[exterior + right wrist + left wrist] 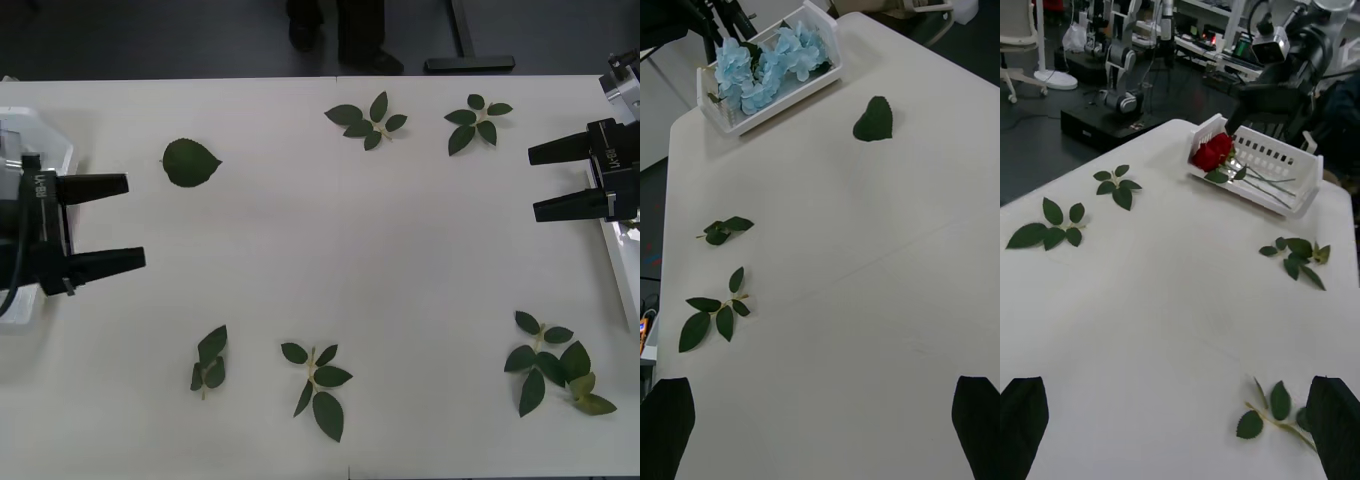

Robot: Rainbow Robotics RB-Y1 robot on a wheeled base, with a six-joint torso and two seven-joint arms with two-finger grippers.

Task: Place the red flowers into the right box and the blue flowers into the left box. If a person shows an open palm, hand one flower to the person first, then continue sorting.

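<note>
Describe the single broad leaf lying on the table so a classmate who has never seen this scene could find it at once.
Start at the white table and go to the left box holding the blue flowers, where the open left gripper sits. The single leaf lies just beyond that gripper, toward the far edge. Unlike the leaf sprigs elsewhere, it is one broad rounded blade.

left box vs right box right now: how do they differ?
Left box holds pale blue flowers that fill it; right box holds red flowers at one end, stems lying along its floor, the rest bare. Shared: both are white slotted trays at opposite table ends, each beside an open, empty gripper (left gripper, right gripper).
</note>
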